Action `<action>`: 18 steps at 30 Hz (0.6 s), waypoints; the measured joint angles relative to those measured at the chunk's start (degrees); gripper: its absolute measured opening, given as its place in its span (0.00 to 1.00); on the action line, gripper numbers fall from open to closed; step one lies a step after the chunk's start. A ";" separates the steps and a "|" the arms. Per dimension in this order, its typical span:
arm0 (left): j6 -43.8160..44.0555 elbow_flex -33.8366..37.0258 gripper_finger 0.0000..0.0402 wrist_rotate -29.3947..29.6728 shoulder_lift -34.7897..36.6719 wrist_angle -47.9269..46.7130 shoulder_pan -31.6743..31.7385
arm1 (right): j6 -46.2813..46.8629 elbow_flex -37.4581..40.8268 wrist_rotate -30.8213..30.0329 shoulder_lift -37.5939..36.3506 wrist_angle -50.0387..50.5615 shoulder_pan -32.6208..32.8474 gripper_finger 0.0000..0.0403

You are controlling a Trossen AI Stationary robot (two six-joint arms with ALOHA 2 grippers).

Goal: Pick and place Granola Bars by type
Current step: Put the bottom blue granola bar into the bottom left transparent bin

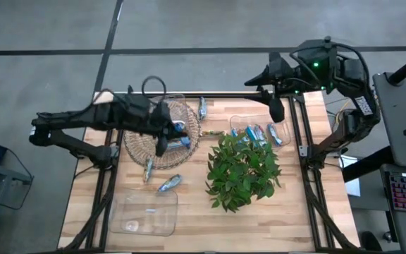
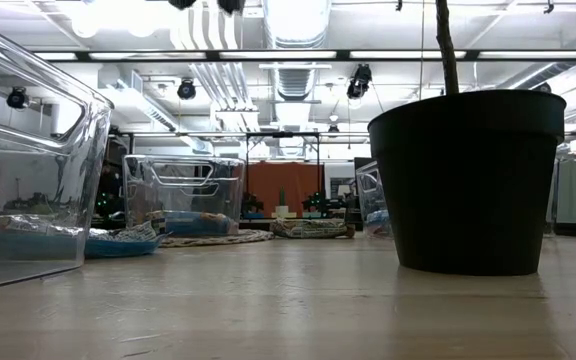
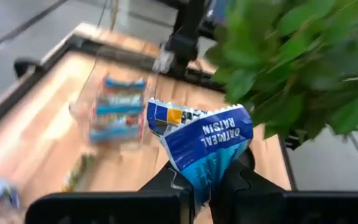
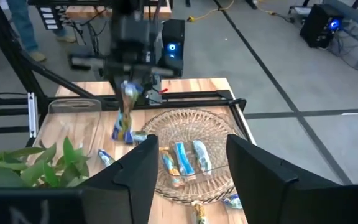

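Holding a blue granola bar up off the bench, your left fingers are clamping it above the wire basket. You are carrying it now. Next, be moving it to the matching bin. Your right fingers are hanging apart, empty.

"oatmeal raisin" in white capitals on blue wrapper of granola bar, centre of left wrist frame, other bars' print too blurred to read
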State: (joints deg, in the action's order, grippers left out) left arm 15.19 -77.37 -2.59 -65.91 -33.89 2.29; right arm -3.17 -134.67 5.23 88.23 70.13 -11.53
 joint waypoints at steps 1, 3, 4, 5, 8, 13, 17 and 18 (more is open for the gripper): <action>2.05 1.65 0.01 1.36 0.26 0.75 -0.89 | -0.02 0.01 0.00 -0.17 0.13 0.00 0.43; 7.03 4.80 0.01 3.55 0.67 1.75 -2.61 | -0.05 0.00 0.00 -0.58 0.60 0.00 0.42; 9.99 6.44 0.01 4.76 0.99 2.45 -3.52 | -0.22 0.00 -0.05 -0.64 1.03 0.00 0.42; 13.14 7.81 0.01 5.40 1.35 2.79 -4.50 | -0.58 0.00 -0.22 -0.64 1.44 0.00 0.42; 21.90 10.76 0.01 7.57 2.48 2.80 -7.55 | -1.55 0.02 -0.71 -0.66 3.20 0.00 0.41; 35.23 13.64 0.01 12.25 4.66 -1.38 -12.61 | -2.48 0.10 -0.81 -0.75 4.92 0.00 0.39; 46.52 14.81 0.00 14.52 5.84 -6.35 -17.24 | -3.34 0.60 -0.91 -0.63 5.18 0.00 0.38; 49.34 14.86 0.00 15.30 5.97 -7.89 -18.55 | -3.53 0.68 -0.92 -0.62 5.16 0.00 0.38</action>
State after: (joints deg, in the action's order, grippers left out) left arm 64.53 -62.51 12.71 -59.94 -41.77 -16.27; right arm -6.70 -133.99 4.32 87.61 75.29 -11.53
